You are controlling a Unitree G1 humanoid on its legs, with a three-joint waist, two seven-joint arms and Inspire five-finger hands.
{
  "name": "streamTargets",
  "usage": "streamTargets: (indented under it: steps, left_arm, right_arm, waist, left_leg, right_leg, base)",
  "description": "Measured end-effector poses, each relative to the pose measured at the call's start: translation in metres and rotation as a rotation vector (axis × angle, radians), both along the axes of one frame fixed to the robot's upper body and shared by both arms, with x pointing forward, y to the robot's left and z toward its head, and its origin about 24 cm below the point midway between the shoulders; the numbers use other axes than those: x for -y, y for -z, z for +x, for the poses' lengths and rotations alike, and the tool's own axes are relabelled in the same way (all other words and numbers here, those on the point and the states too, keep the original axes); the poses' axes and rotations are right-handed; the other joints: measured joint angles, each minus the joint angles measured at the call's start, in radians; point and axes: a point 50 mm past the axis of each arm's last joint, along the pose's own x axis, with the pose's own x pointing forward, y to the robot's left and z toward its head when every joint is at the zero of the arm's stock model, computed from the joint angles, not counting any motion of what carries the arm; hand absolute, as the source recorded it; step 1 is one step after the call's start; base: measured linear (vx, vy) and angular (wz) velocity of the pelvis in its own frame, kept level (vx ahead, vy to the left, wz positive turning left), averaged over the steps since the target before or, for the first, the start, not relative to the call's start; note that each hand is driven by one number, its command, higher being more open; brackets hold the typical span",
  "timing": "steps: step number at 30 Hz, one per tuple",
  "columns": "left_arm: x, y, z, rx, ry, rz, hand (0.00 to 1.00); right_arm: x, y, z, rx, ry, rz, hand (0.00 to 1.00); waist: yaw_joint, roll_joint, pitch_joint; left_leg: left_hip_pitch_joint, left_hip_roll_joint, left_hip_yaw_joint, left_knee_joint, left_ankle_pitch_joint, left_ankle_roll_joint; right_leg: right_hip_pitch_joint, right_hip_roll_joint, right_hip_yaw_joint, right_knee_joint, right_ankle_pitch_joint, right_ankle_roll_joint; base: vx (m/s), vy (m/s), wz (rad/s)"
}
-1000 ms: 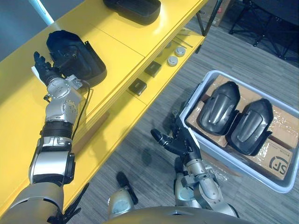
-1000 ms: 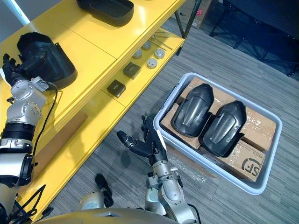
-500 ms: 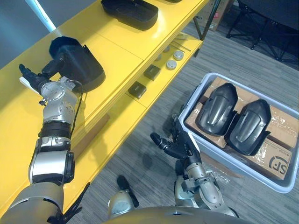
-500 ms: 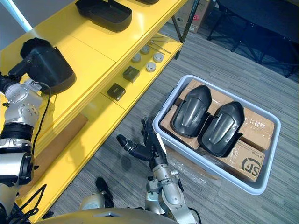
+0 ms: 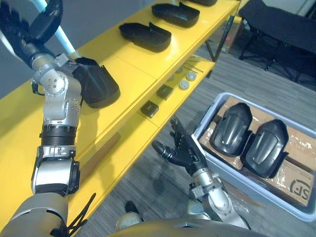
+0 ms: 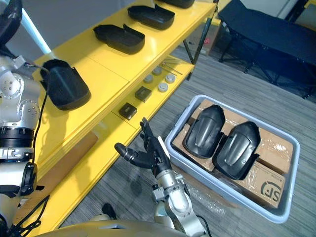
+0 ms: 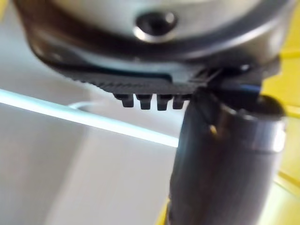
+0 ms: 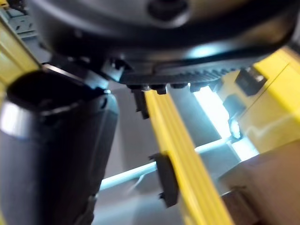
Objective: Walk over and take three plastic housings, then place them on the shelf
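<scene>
One black plastic housing (image 5: 97, 87) lies on the yellow shelf's top board (image 5: 133, 64), with three more housings (image 5: 147, 35) (image 5: 180, 14) farther along it. Another two housings (image 5: 231, 128) (image 5: 264, 141) lie side by side in the grey bin (image 5: 206, 118) on the floor. My left hand (image 5: 18, 30) is raised high above the shelf, open and holding nothing, up and to the left of the nearest housing. My right hand (image 5: 181, 151) hovers low between the shelf and the bin, open with its fingers spread, close to the bin's near-left wall.
The shelf's lower board carries two small dark blocks (image 5: 149, 108) (image 5: 164, 91) and round silver caps (image 5: 184, 85). Cardboard boxes (image 5: 296, 181) sit under the housings in the bin. A black folding frame (image 5: 284, 29) stands on the grey floor beyond the bin.
My left hand has lifted off the nearest housing and risen well above the shelf. The camera has tipped up along the shelf. My right hand has risen slightly, fingers still spread.
</scene>
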Motion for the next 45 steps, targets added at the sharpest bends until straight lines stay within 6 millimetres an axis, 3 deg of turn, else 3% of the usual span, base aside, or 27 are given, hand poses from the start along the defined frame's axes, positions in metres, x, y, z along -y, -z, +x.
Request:
streamTargets:
  steps: [3, 6, 12, 15, 19, 24, 28, 33, 40, 45]
  left_arm:
    - [0.009, 0.013, -0.025, 0.044, 0.069, 0.095, 1.0]
    - [0.01, 0.056, -0.056, -0.022, 0.129, 0.099, 1.0]
    - [0.0, 0.156, -0.12, -0.292, -0.008, -0.159, 1.0]
    - [0.0, 0.177, -0.137, -0.382, -0.023, -0.177, 1.0]
    - [0.004, 0.175, -0.142, -0.387, 0.023, -0.115, 1.0]
    - [0.005, 0.18, -0.149, -0.4, 0.041, -0.106, 1.0]
    - [0.011, 0.184, -0.149, -0.402, 0.067, -0.131, 1.0]
    - [0.024, 0.191, -0.151, -0.439, 0.145, -0.127, 1.0]
    - [0.026, 0.189, -0.152, -0.402, 0.14, -0.138, 1.0]
    - [0.028, 0.189, -0.152, -0.387, 0.132, -0.151, 1.0]
  right_arm:
    - [-0.004, -0.024, 0.012, 0.111, -0.019, 0.037, 1.0]
    - [-0.006, -0.04, 0.022, 0.182, -0.037, 0.062, 1.0]
    - [-0.006, -0.043, 0.046, 0.195, -0.03, 0.019, 1.0]
    - [-0.02, -0.031, 0.067, 0.117, -0.032, 0.004, 1.0]
    - [-0.041, -0.031, 0.086, 0.089, -0.085, -0.042, 1.0]
    - [-0.054, -0.034, 0.102, 0.064, -0.092, -0.087, 1.0]
    - [-0.052, -0.027, 0.119, 0.0, -0.014, -0.151, 1.0]
    - [-0.04, -0.012, 0.14, -0.126, 0.213, -0.221, 1.0]
    - [-0.031, -0.02, 0.152, -0.1, 0.351, -0.328, 1.0]
    - [-0.022, -0.018, 0.158, -0.118, 0.382, -0.375, 1.0]
  waist:
    - [0.023, 0.033, -0.044]
    - [0.061, 0.053, -0.078]
    - [0.166, 0.005, -0.109]
    - [0.215, -0.01, -0.118]
    - [0.259, -0.011, -0.119]
    - [0.284, -0.007, -0.118]
    - [0.306, -0.007, -0.118]
    - [0.333, -0.003, -0.116]
    - [0.338, 0.016, -0.103]
    - [0.349, 0.016, -0.093]
  left_leg:
    - [0.0, -0.002, -0.028, -0.013, 0.007, 0.0]
    - [-0.001, -0.002, -0.067, -0.014, 0.012, -0.001]
    - [-0.037, -0.004, -0.184, -0.038, 0.053, -0.005]
    - [-0.041, -0.012, -0.229, -0.039, 0.057, -0.009]
    - [-0.071, -0.023, -0.277, -0.043, 0.07, 0.0]
    - [-0.078, -0.026, -0.306, -0.043, 0.079, -0.001]
    - [-0.093, -0.03, -0.329, -0.043, 0.088, -0.003]
    - [-0.102, -0.036, -0.347, -0.043, 0.097, 0.005]
    - [-0.101, -0.036, -0.349, -0.043, 0.098, 0.003]
    - [-0.104, -0.038, -0.359, -0.043, 0.098, 0.002]
  right_leg:
    - [0.022, -0.001, -0.037, -0.011, -0.002, -0.001]
    - [0.058, 0.0, -0.085, -0.022, -0.008, 0.003]
    - [0.103, 0.01, -0.21, -0.036, -0.026, -0.006]
    - [0.131, 0.008, -0.25, -0.034, -0.036, -0.005]
    - [0.14, 0.004, -0.302, -0.034, -0.039, -0.001]
    - [0.156, 0.007, -0.336, -0.035, -0.041, 0.002]
    - [0.157, 0.007, -0.359, -0.036, -0.038, -0.002]
    - [0.162, 0.006, -0.376, -0.036, -0.038, -0.002]
    - [0.164, 0.006, -0.379, -0.036, -0.038, -0.001]
    - [0.17, 0.007, -0.393, -0.039, -0.038, -0.001]
  base:
    - [-0.01, -0.008, 0.31]
    - [0.0, -0.011, 0.4]
    - [-0.03, -0.024, 0.56]
    - [-0.02, -0.006, 0.45]
    - [-0.04, 0.006, 0.36]
    - [-0.01, -0.002, 0.19]
    - [0.0, -0.002, 0.17]
    - [0.0, 0.0, 0.1]
    - [0.0, 0.0, 0.0]
    - [0.0, 0.003, 0.07]
